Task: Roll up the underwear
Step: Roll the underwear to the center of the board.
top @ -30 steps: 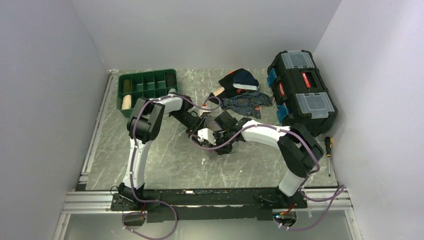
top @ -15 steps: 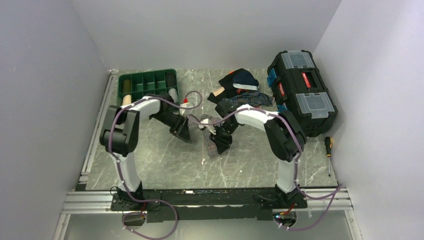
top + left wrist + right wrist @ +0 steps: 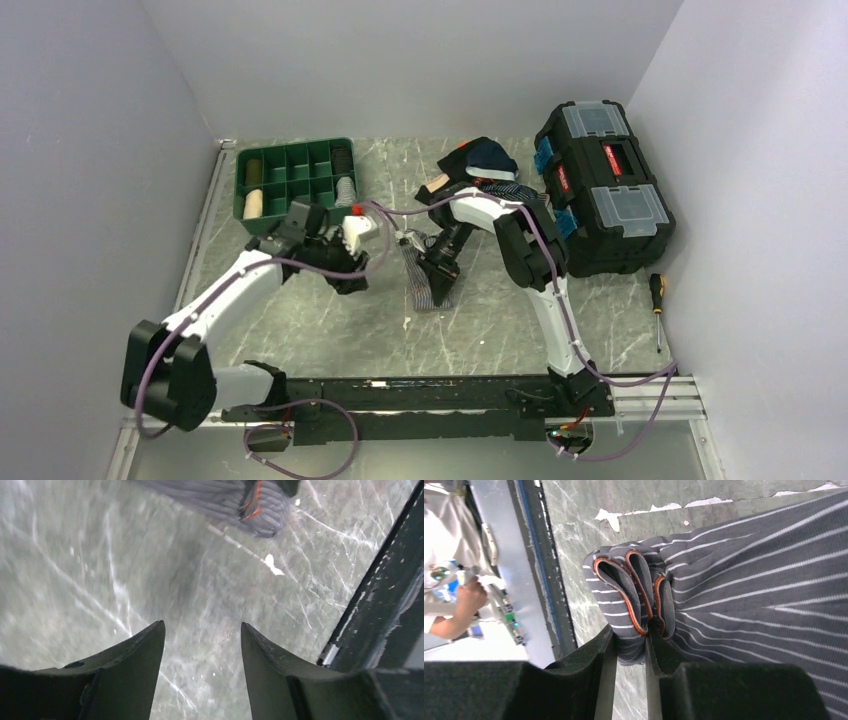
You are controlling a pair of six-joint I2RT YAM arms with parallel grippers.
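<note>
The underwear (image 3: 418, 282) is a grey garment with thin pale stripes and orange edging. It lies in a narrow strip on the marble table, mid-centre. My right gripper (image 3: 440, 268) is down on its right side. In the right wrist view the right gripper (image 3: 629, 641) is shut on a bunched, orange-edged fold of the underwear (image 3: 744, 580). My left gripper (image 3: 345, 280) hangs left of the cloth, apart from it. The left wrist view shows the left gripper (image 3: 202, 630) open over bare table, with an end of the underwear (image 3: 260, 505) beyond its tips.
A green compartment tray (image 3: 295, 175) stands at the back left. A pile of dark garments (image 3: 480, 165) lies at the back centre beside a black toolbox (image 3: 600, 185). A screwdriver (image 3: 657, 295) lies at the right, and a black rail (image 3: 380, 610) runs along the near edge.
The left arm has swung out to the left and its gripper has drawn back from the underwear. The right arm has folded in, still holding the cloth, which now lies as a longer strip.
</note>
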